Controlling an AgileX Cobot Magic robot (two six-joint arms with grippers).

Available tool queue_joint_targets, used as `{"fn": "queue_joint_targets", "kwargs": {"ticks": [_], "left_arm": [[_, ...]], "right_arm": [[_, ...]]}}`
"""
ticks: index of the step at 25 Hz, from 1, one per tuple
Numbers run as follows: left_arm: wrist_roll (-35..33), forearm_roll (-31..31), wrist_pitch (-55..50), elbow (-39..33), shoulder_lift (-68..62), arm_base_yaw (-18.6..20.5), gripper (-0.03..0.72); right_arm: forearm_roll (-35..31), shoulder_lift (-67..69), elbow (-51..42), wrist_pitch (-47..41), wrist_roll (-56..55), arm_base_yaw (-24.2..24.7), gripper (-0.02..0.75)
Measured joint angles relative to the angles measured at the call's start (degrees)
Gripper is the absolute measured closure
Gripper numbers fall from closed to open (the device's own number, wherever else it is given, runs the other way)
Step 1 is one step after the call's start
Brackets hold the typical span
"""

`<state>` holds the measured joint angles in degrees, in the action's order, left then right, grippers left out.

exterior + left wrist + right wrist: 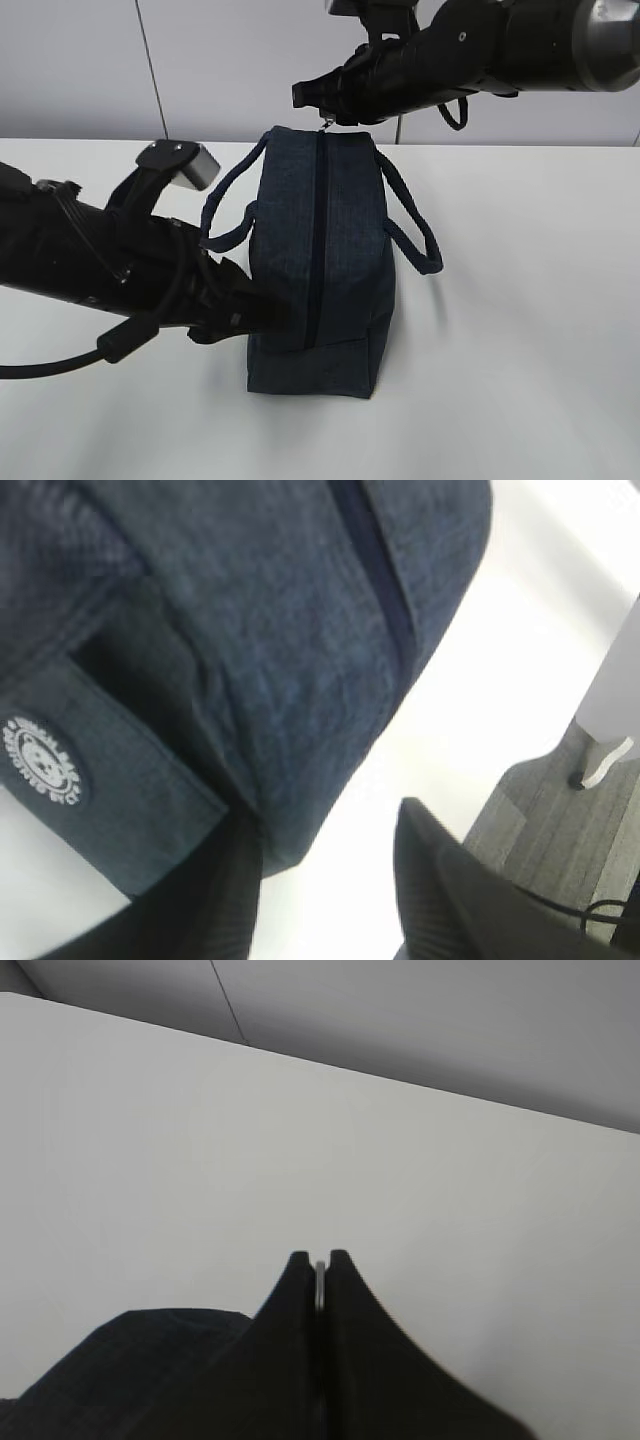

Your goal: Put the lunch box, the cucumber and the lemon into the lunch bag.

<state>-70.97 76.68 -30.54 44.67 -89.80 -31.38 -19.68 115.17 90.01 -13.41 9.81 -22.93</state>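
Two arms: both are seen at the lunch bag [320, 265], which stands on the white table [530, 330].
Bag: dark navy, zipper [318, 240] seen closed along the top; two loop handles; round white logo [42, 759] partly cut off at the frame edge.
Left gripper [330, 880]: fingers parted, set at the bag's lower left corner; the fabric is seen between them, but contact cannot be made out.
Right gripper [320, 1280]: fingers pressed together on a thin metal ring [320, 1285], seen only as a sliver; it is held at the zipper's far end.
Lunch box, cucumber, lemon: not seen in any view.
Bag contents: hidden.
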Motion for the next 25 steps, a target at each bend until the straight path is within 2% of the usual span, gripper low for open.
{"fn": "queue_joint_targets", "kwargs": {"ticks": [6,10,17,25], "left_arm": [[5.9,-1.7,0.1,0.0,4.6,1.4,0.388],[14.8,-9.3,-0.6,3.0,5.5,3.9,0.388],[28.6,-20.8,-5.6,16.3,5.1,7.8,0.388],[44.8,-29.6,-20.1,33.9,-5.8,11.2,0.388]], "right_arm": [[0.0,0.0,0.0,-0.1,0.3,0.0,0.738],[0.0,0.0,0.0,-0.2,0.5,0.0,0.738],[0.1,0.0,0.0,-0.5,0.5,0.0,0.738],[0.1,0.0,0.0,-0.5,1.2,0.0,0.738]]}}
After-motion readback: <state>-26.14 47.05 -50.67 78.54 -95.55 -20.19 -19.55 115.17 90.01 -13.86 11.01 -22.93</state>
